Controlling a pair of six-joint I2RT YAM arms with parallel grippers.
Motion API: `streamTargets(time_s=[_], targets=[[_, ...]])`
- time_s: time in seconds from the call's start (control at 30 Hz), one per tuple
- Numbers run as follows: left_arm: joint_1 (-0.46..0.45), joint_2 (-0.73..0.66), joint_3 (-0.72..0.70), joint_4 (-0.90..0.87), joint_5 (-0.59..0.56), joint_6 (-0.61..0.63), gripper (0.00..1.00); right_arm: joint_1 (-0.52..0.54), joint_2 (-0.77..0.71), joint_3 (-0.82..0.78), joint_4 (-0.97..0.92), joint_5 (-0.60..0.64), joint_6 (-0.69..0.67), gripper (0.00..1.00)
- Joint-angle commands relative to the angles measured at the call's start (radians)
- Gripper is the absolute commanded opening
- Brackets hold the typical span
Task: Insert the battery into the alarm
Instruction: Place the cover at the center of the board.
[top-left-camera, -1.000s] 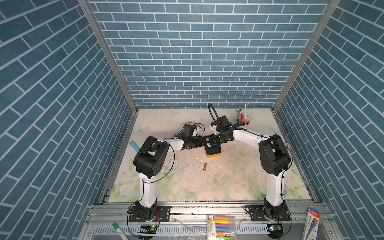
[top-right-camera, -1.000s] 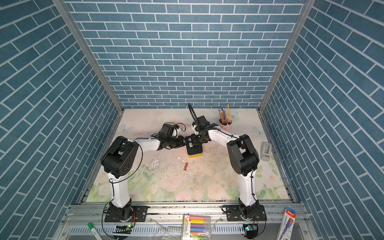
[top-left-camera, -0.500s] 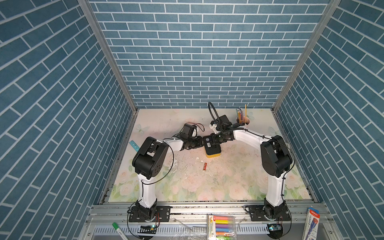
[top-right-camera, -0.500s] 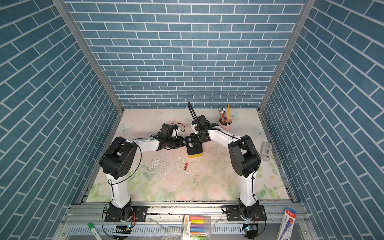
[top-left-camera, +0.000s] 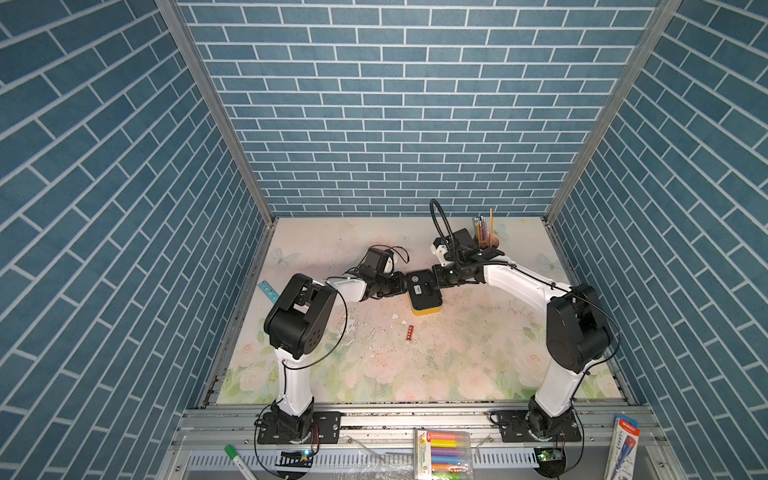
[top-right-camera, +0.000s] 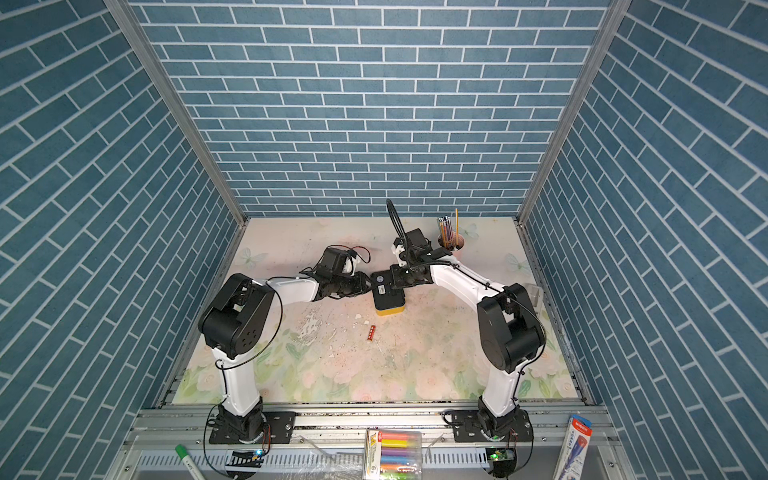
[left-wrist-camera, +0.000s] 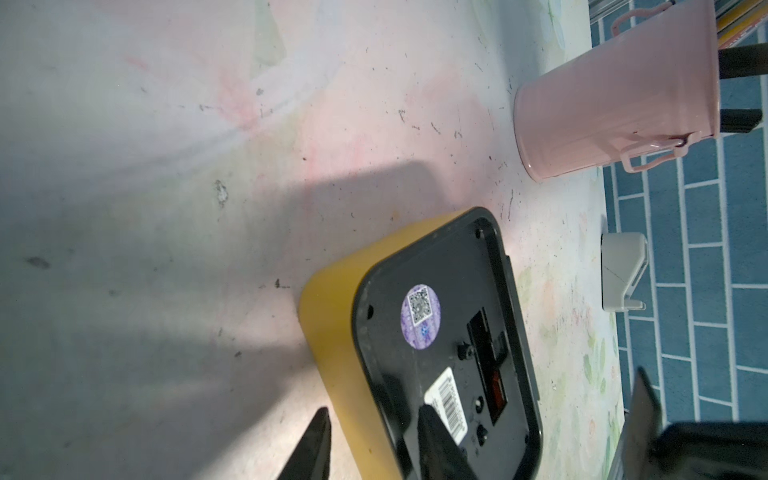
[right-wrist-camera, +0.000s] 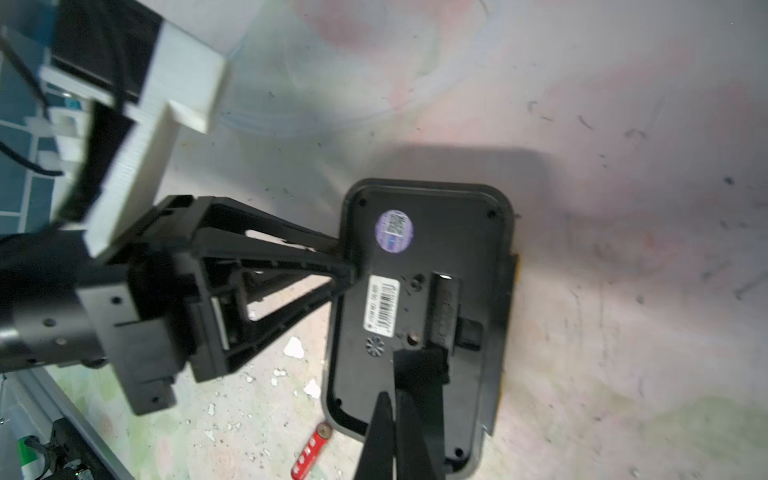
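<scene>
In both top views the alarm (top-left-camera: 424, 293) lies face down on the floral surface (top-left-camera: 457, 365), black back up. Both arms met over it a second ago, but the right has since risen and drawn back to the right. The battery (top-left-camera: 409, 333) lies untouched on the surface, near the alarm's yellow end but apart from it, where it lay before.

The left wrist view shows the left end effector (left-wrist-camera: 372, 415) pinching the alarm's rim, one finger outside the yellow wall and one on the back panel. A pink pencil cup (left-wrist-camera: 615, 95) stands beyond.

The right wrist view shows the right end effector (right-wrist-camera: 405, 386) holding the battery cover, fingers pressed together, its tip over the back panel beside the dark battery slot (right-wrist-camera: 444, 307).

With the battery cover just lifted off, insertion appears not yet begun. The alarm is being steadied, and the battery awaits pickup.
</scene>
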Motion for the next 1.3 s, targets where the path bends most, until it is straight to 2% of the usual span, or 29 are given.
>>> streamTargets(time_s=[0.0, 0.2, 0.53, 0.63, 0.7, 0.83, 1.03, 1.13, 1.27], targets=[[0.003, -0.031, -0.003, -0.003, 0.021, 0.020, 0.38, -0.035, -0.027, -0.052, -0.034, 0.041, 0.044, 0.00], [0.003, -0.044, -0.004, -0.004, 0.027, 0.024, 0.38, -0.072, 0.012, -0.129, 0.012, 0.049, 0.097, 0.00], [0.001, -0.074, -0.011, -0.029, 0.022, 0.044, 0.41, -0.080, 0.067, -0.139, 0.032, 0.124, 0.122, 0.00], [0.000, -0.085, -0.008, -0.039, 0.025, 0.052, 0.43, -0.080, 0.060, -0.135, 0.033, 0.134, 0.119, 0.10], [0.001, -0.098, -0.007, -0.048, 0.025, 0.059, 0.45, -0.081, 0.045, -0.136, 0.033, 0.137, 0.111, 0.23], [0.005, -0.119, 0.004, -0.071, 0.025, 0.077, 0.49, -0.080, 0.013, -0.135, 0.015, 0.147, 0.093, 0.35], [0.033, -0.173, -0.014, -0.066, 0.034, 0.066, 0.51, -0.075, -0.086, -0.130, -0.010, 0.162, -0.063, 0.39], [0.060, -0.219, -0.033, -0.072, 0.033, 0.067, 0.52, -0.062, -0.135, -0.134, -0.027, 0.081, -0.220, 0.41], [0.117, -0.285, -0.083, -0.066, 0.049, 0.051, 0.53, -0.013, -0.194, -0.199, -0.002, 0.055, -0.467, 0.41]])
